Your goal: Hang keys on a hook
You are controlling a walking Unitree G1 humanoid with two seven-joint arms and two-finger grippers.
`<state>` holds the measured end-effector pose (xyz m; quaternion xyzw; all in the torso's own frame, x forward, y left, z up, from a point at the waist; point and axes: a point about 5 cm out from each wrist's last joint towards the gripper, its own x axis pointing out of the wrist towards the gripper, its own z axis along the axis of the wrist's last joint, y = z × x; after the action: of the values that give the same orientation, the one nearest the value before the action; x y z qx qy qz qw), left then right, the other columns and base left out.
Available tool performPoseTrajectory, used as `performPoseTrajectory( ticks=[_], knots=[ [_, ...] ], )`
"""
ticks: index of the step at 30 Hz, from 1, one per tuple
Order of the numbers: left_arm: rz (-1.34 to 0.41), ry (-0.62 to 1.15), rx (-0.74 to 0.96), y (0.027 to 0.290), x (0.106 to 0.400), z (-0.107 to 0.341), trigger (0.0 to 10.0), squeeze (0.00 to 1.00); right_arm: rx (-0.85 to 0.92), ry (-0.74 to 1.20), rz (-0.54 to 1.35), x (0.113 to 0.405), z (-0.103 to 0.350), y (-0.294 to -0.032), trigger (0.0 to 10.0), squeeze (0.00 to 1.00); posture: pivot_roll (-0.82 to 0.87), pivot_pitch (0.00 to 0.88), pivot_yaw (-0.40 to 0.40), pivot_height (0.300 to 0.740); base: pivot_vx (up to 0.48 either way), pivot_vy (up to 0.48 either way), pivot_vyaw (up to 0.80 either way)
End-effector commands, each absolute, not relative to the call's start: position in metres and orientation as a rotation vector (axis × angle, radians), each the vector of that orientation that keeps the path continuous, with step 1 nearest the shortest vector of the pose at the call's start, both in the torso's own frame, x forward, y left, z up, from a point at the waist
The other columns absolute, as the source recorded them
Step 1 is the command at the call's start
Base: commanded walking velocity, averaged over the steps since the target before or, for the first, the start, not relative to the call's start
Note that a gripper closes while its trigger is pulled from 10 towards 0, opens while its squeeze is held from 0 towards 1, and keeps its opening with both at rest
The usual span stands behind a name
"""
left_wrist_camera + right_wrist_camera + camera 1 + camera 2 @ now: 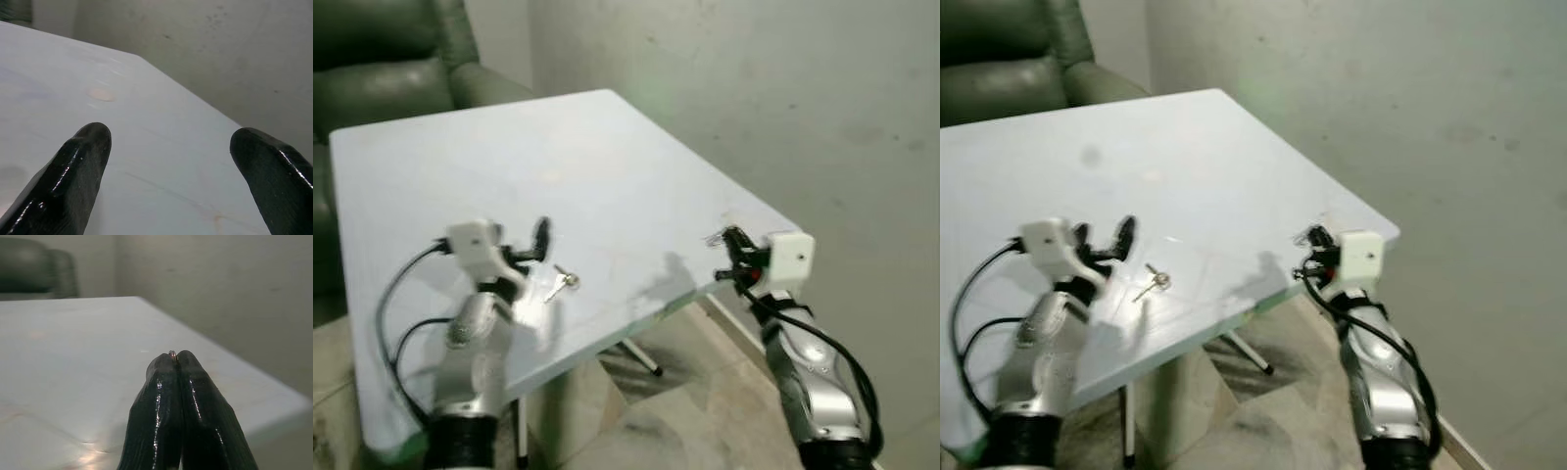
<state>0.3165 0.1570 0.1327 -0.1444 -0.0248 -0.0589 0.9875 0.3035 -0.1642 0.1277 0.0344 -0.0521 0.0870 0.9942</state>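
Both grippers hover at the near edge of the pale blue-white folding table [607, 157]: the left gripper [530, 245] hangs over the tabletop with its two black fingers spread wide, nothing between them, while the right gripper [726, 245] sits at the table's right-hand edge with its fingers pressed flat together. In the right wrist view a tiny glint of metal ring [172, 353] peeps out at the very tips of those closed fingers [161, 396]; whether it belongs to the keys I cannot tell. Just beside the left gripper, a little toward the robot's right, a small silver key on a ring [561, 283] lies flat on the table, apart from both grippers. Farther off stands a dark green upholstered armchair [391, 59] behind the table's far left, and a bare grey plaster wall [783, 98] rises beyond the right edge. As I judge it, the key is thin and flat against a smooth surface, so the fingers could skate over it or nudge it toward the near edge and off. If the right gripper does pinch a ring, so slight a hold at the tips could slip.
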Motion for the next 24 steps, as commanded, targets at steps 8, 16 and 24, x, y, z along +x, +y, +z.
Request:
performPoseTrajectory(
  ticks=[8, 16, 24],
  knots=[
    [-0.116, -0.062, -0.258, 0.1622, 0.3181, 0.1383, 10.0, 0.0, 0.077, -0.129, 0.182, 0.3057, 0.1347, -0.1586, 10.0, 0.0, 0.02, 0.0, -0.073, 0.732, 0.0, 0.0, -0.68],
    [-0.126, -0.062, -0.239, 0.1604, 0.3187, 0.1397, 10.0, 0.0, 0.079, -0.13, 0.178, 0.3066, 0.1353, -0.1585, 10.0, 0.0, 0.02, 0.0, -0.072, 0.732, 0.0, 0.0, -0.68],
    [-0.125, -0.08, -0.2, 0.1647, 0.3189, 0.1436, 10.0, 0.0, 0.076, -0.131, 0.174, 0.308, 0.1354, -0.1596, 10.0, 0.0, 0.03, 0.0, -0.069, 0.732, 0.0, 0.0, -0.68]
  ],
)
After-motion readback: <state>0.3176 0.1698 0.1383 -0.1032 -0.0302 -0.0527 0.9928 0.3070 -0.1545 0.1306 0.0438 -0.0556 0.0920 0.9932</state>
